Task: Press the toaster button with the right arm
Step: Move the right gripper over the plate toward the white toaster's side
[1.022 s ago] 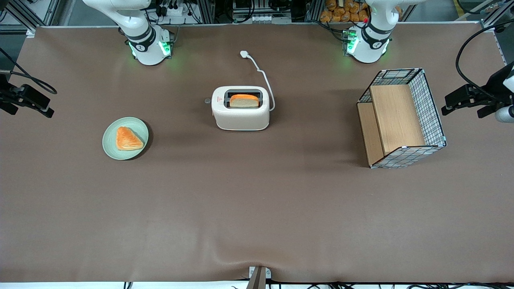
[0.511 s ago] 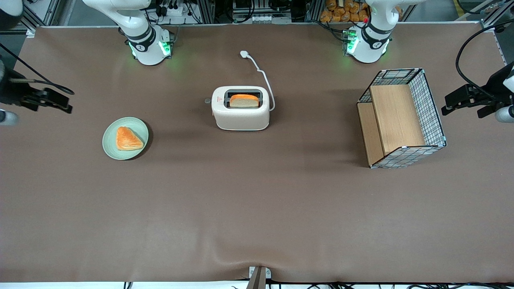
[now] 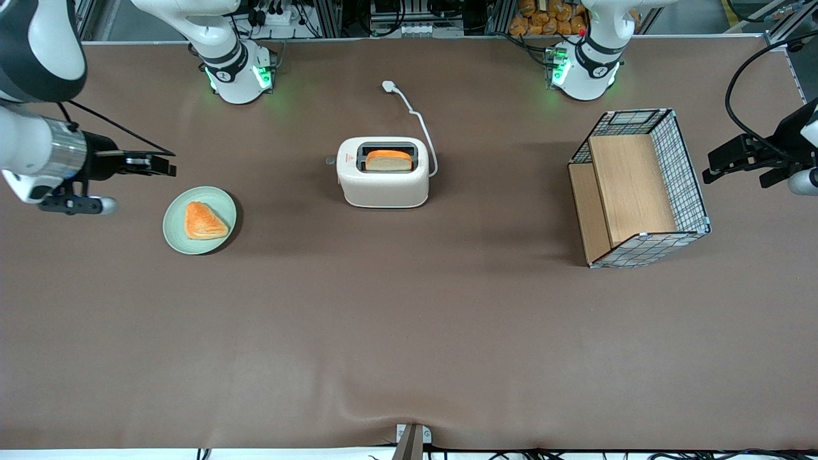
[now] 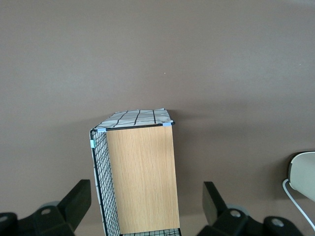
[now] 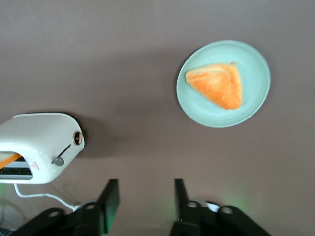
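Since 1 s ago the right arm (image 3: 38, 153) has swung in from its end of the table. Its gripper (image 3: 153, 165) now hangs high above the table, roughly 11 o'clock of the plate in the front view. Fingers (image 5: 109, 200) stand wide apart, holding nothing. That means the approach is under way but no contact yet, w/ the gripper well apart from the target.

The toaster (image 3: 383, 185) sits mid-table, approx. 3 o'clock from the gripper. The toaster button (image 3: 330, 161) is a small grey knob poking out of the short end that faces the gripper (9 o'clock side of the body). It's tiny vs. the cream-white box. A bread slice (image 3: 388, 161) stands in the black-rimmed slot.
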